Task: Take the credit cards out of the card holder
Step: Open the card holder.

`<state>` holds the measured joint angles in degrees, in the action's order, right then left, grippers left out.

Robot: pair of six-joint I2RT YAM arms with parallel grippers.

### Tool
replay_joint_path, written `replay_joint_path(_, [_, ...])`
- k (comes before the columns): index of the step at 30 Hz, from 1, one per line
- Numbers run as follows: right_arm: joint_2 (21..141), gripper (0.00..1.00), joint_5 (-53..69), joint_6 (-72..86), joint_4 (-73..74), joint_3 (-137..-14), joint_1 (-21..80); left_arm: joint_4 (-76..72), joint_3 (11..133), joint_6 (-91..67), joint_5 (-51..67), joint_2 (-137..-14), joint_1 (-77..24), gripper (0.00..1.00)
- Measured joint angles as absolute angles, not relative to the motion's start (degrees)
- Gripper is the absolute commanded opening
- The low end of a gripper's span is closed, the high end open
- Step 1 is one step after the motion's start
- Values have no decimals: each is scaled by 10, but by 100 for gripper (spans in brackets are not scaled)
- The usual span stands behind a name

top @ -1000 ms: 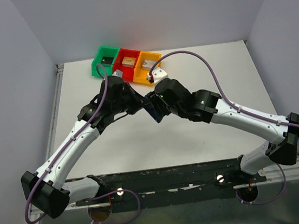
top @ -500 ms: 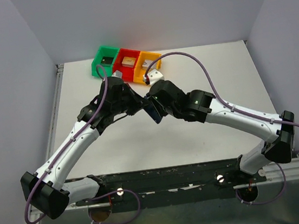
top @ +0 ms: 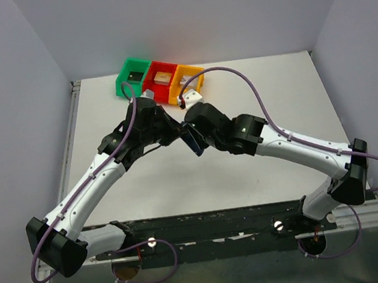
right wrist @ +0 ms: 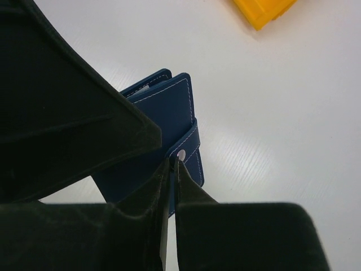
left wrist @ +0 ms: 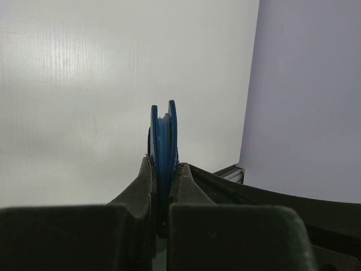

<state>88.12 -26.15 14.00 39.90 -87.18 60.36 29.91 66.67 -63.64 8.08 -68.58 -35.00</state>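
Right arm's slid a bit toward the left of the top view since a second ago, elbow tucked in and wrist closer to the orange bin (top: 188, 79), so the right claw (right wrist: 174, 164) now sits tighter against the card holder (top: 190, 141). Left arm hasn't budged, far as I can see, and the holder is in the same spot.

That spot is dead centre of the top view, wedged between the two wrists, in front of the orange bin. From up there it's just a dark blue sliver, long axis slanting from upper left to lower right. It's held well clear of the surface (top: 273, 96).

Left wrist view: the left claw (left wrist: 163, 169) is clenched on the holder's bottom edge. You see the holder (left wrist: 163, 141) edge-on, standing straight up the frame, both covers nearly together with a small gap at the top.

Right wrist view: the navy cover (right wrist: 169, 113) with white stitching faces the camera, long axis running from the upper middle down toward the lower right. The strap tab (right wrist: 189, 144) wraps over its right edge, and the right claw is pinched shut on the tab's end, just under the little metal snap (right wrist: 181, 153).
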Motion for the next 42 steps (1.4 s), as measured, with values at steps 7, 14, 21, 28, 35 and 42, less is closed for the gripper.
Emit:
replay_joint_path(7, [888,0,-263,141,402,-878,604,297,665,-636,76,-686,-350,0])
replay_joint_path(14, [888,0,-266,141,402,-878,604,296,665,-636,75,-686,-350,0])
replay_joint_path(21, [888,0,-272,146,403,-878,604,295,664,-635,73,-686,-350,0])
replay_joint_path(28, [879,0,-272,154,408,-878,592,284,654,-635,70,-682,-350,0])
replay_joint_path(35, [869,0,-293,154,423,-871,567,290,650,-635,73,-664,-354,0])
replay_joint_path(42, [843,45,-276,152,412,-837,567,291,648,-635,73,-661,-354,0])
